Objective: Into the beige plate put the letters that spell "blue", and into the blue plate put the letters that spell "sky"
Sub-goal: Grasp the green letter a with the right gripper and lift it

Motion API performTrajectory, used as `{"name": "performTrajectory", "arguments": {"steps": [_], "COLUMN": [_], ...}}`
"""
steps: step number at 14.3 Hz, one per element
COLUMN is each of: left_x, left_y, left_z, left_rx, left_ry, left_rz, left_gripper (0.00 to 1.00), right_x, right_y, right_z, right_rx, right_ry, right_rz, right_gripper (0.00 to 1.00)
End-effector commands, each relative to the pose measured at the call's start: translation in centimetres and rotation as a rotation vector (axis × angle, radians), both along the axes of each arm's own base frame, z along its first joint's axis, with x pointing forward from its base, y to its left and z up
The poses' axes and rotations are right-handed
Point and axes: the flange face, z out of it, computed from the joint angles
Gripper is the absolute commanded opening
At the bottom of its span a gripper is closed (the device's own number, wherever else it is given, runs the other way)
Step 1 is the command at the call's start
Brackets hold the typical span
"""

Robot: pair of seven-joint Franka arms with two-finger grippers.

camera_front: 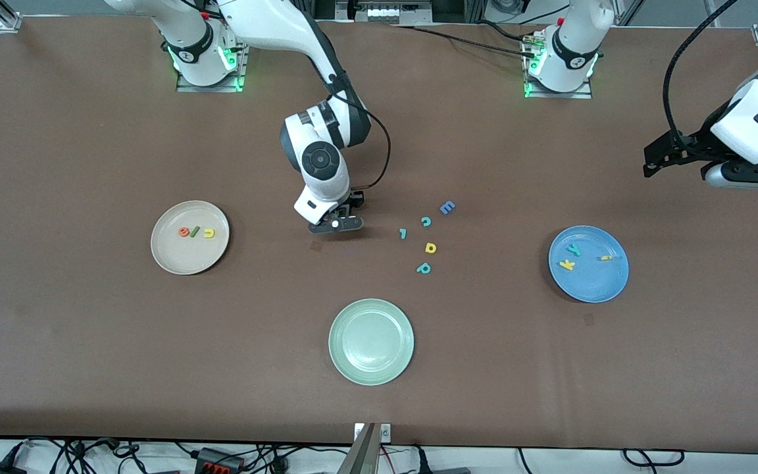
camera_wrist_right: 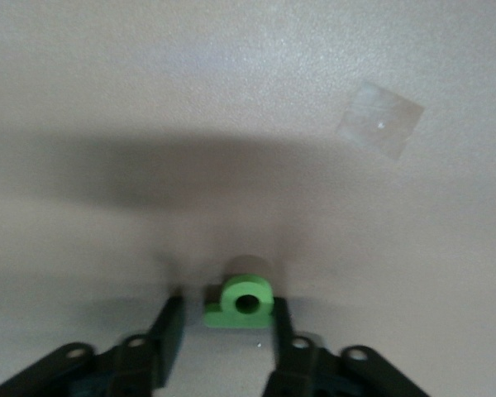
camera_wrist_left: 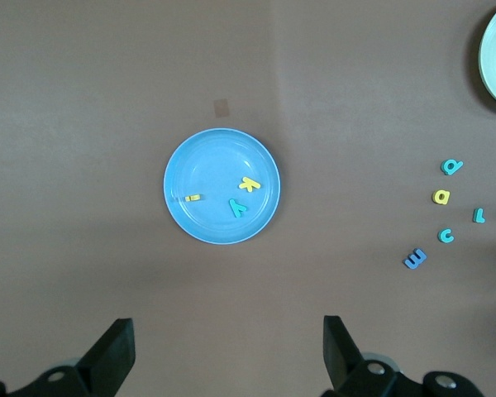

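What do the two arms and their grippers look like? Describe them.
Both arms are glossy white with dark grey joint caps and black cables along them. The right gripper and left gripper are black with two fingers. The bases glow green.

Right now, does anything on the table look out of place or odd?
Nothing looks spilled or damaged. The one oddity: the yellow s in the blue plate appears to stand on edge, showing as a thin bar, while the yellow k and teal y lie flat.

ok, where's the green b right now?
The green b lies on the table between the right gripper fingers, between the beige plate and the loose letter cluster.
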Motion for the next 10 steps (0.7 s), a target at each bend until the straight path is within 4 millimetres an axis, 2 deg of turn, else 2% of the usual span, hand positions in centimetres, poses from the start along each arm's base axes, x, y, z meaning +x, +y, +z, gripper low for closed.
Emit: {"name": "performTrajectory", "arguments": {"steps": [1, 3, 7, 8, 9, 10], "left_x": [0.2, 0.2, 0.2, 0.2, 0.2, 0.2], "left_y": [-0.2, -0.2, -0.4, -0.4, -0.4, -0.4], "left_z": [0.7, 0.7, 0.7, 0.7, 0.7, 0.7], "left_rx": [-0.011, -0.011, -0.011, -0.01, -0.01, -0.01], "left_ry": [0.004, 0.004, 0.004, 0.004, 0.004, 0.004], "left_rz": [-0.009, -0.009, -0.012, -0.012, -0.011, -0.012], "left_gripper": [1.0, 1.0, 1.0, 1.0, 1.0, 1.0], "right_x": [0.1, 0.1, 0.3, 0.7, 2.0, 3.0], "right_y": [-0.2, -0.3, -0.3, -0.7, -2.2, -3.8], "right_z": [-0.4, -0.5, 0.0, 0.6, 2.2, 2.9], "right_rx": [0.009, 0.008, 0.012, 0.014, 0.022, 0.014], "right_ry": [0.007, 0.008, 0.005, 0.001, -0.016, -0.02], "right_rz": [0.0, 0.004, -0.003, -0.006, -0.034, -0.061], "right_gripper": [0.29, 0.17, 0.14, 0.14, 0.14, 0.14]}}
